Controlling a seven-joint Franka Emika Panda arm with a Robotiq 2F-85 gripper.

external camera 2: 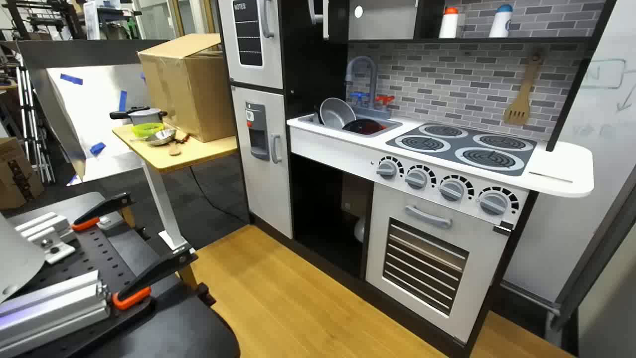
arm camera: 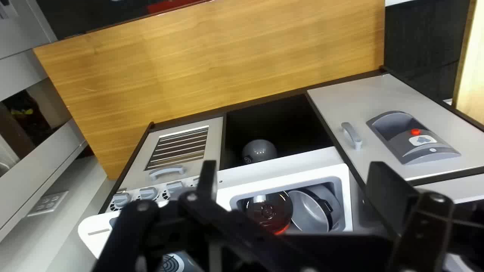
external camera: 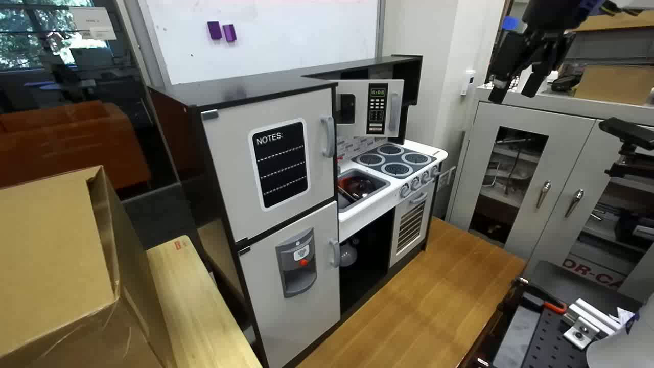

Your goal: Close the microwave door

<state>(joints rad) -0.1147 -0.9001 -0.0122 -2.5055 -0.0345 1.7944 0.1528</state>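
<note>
- Your microwave door [external camera: 357, 110] stands swung out by the fridge [external camera: 322, 220], its outer face and handle [external camera: 395, 112] showing in an exterior view.
- Your hand [external camera: 516, 91] is spread wide, nothing between the fingers [arm camera: 387, 196], and hangs well apart from the door.
- Come in from the inner side and you would likely force it wider open; aim for the outer face.
- Reach in beside the fridge carelessly and you may knock it; the room there is hard to judge.
- With fingers apart, one could hook the handle and drag the door back as you leave.
- Press far from the handle edge and it may hardly turn.
- Sink [arm camera: 346, 196]: a tilted grey pan [arm camera: 308, 211], and a dark red round piece [arm camera: 272, 223], perhaps a lid.
- Cupboard [arm camera: 280, 113]: a grey round object [arm camera: 259, 151].
- Carton [external camera 2: 179, 94]: contents hidden.
</note>
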